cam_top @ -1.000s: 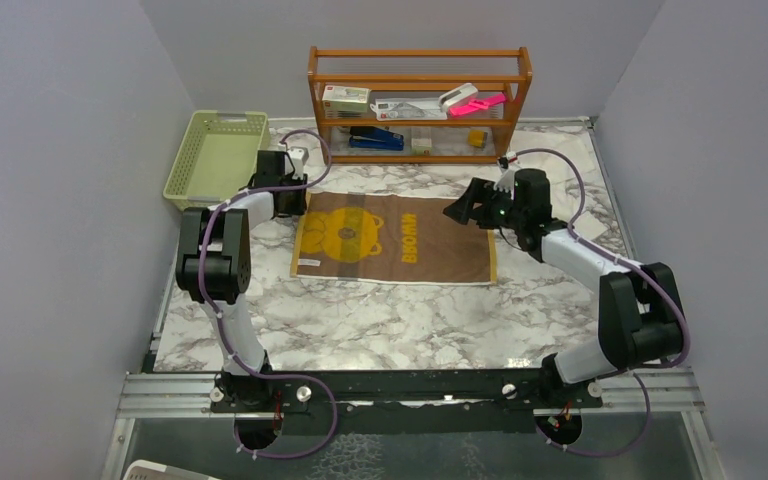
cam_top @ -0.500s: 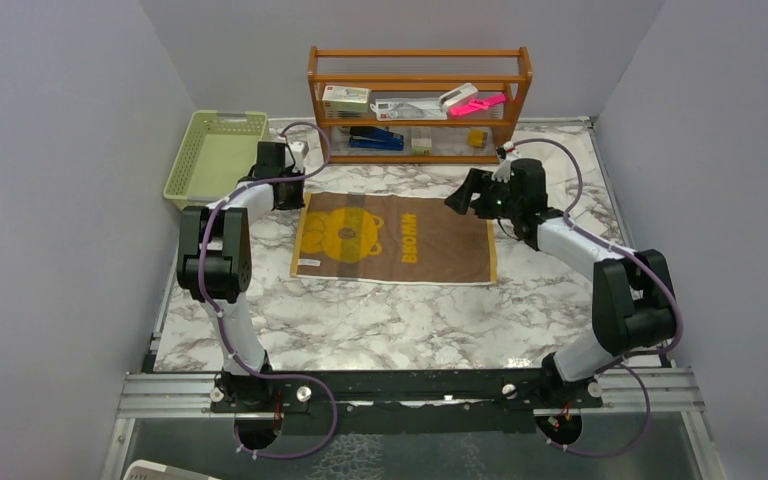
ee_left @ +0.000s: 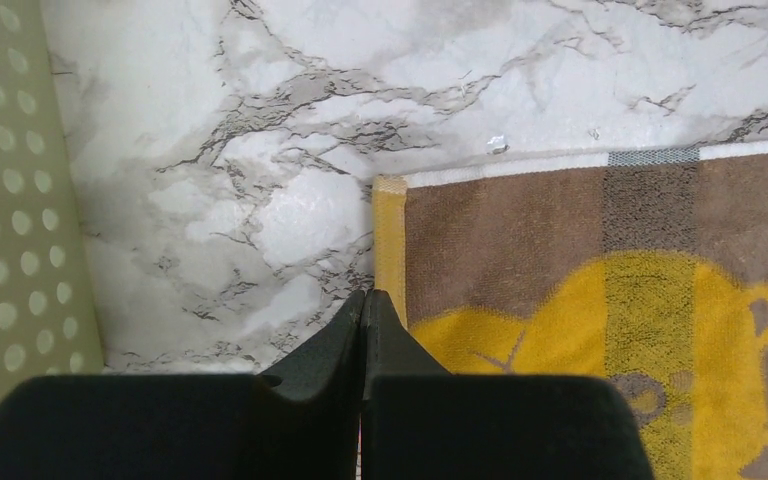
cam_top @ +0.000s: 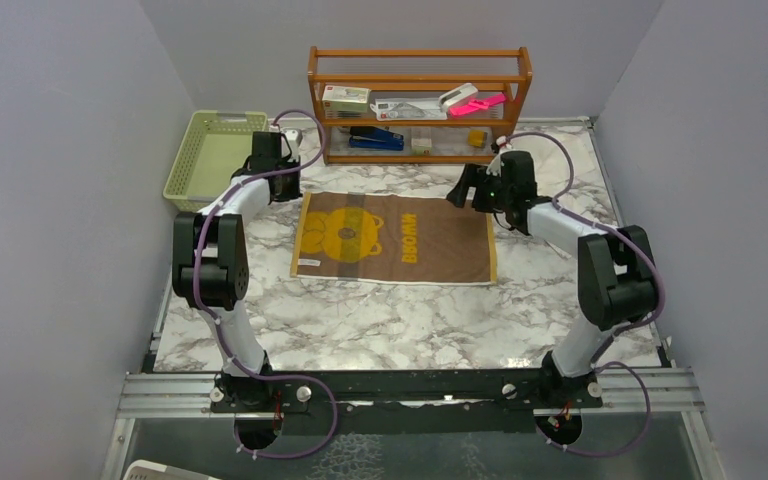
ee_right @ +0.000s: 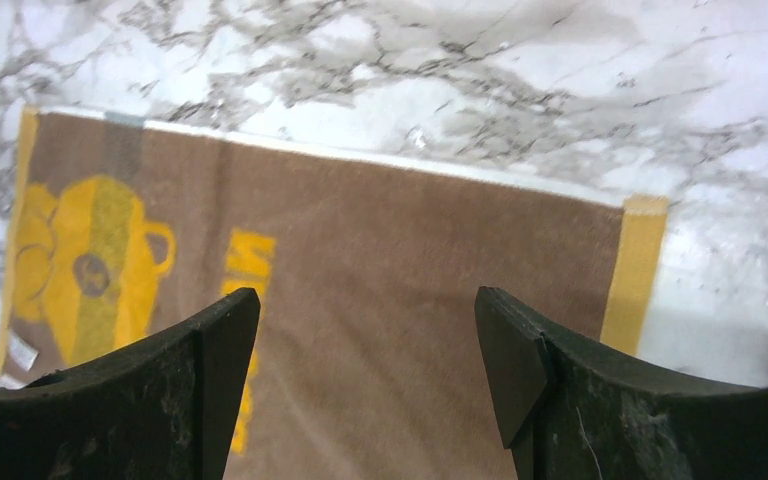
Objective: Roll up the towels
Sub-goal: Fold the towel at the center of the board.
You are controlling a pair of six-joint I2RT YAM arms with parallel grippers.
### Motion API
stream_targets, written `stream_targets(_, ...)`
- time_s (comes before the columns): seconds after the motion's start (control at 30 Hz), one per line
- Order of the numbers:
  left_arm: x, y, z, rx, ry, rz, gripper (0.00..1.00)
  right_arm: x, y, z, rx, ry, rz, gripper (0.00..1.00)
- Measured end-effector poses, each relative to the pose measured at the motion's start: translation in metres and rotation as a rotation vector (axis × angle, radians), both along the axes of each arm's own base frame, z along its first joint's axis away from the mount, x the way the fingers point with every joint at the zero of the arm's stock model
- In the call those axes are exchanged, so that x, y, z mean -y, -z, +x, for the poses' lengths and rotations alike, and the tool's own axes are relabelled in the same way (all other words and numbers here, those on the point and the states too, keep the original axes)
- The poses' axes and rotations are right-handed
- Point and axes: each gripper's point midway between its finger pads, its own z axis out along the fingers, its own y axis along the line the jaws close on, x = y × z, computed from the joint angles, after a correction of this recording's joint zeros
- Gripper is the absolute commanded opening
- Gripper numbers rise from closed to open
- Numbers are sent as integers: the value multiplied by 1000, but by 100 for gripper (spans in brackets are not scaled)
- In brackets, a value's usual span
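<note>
one towel (cam_top: pixel 395 238) is all you can see: a brown cloth with a yellow bear and yellow lettering. it lies flat on the marble table (cam_top: pixel 390 320), just in front of the wooden rack (cam_top: pixel 420 52), with its long edge running parallel to the rack's shelves. nothing is rolled yet, so i judge the task barely begun. lying flat and square like this gives you a straight edge to start a roll from.

both arms reach to the towel's rack-side edge, one toward each end of the rack. that suggests you mean to take that edge at both corners and roll it away from the rack.

your left gripper (ee_left: pixel 363 300) has its fingers pressed together with nothing between them. its tips are over the towel's yellow border, at the corner below the rack's left end. i cannot tell whether they touch the cloth. pinched like that it can press or nudge, but it cannot take hold until you part it.

your right gripper (ee_right: pixel 365 295) hangs with its jaws spread wide over the brown cloth left of the corner below the rack's right end, not yet lined up to close on the hem.

the green basket (cam_top: pixel 218 160) sits off the rack's left end, near your left wrist, so mind it.
</note>
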Motion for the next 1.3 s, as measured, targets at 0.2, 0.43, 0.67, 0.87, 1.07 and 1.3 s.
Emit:
stream_targets(0.2,-4,2,-1,-10,-18,15,0,14,17,33,-24,64,-74,80)
stream_targets(0.43,-12,22,-4,-59,-46,51,20,39,17,56,-12,148,-207,74)
stream_targets(0.67,-12,37,-4,-97,-50,54,37,62,43,49,-90,185,-271,69)
stream_targets(0.87,-12,38,-4,-98,-50,54,41,77,69,43,-169,208,-305,63)
stream_targets(1.07,-12,47,-6,-119,-50,56,42,82,75,46,-180,219,-325,54)
stream_targets(1.3,-12,48,-6,-121,-50,56,42,86,75,57,-166,229,-352,47)
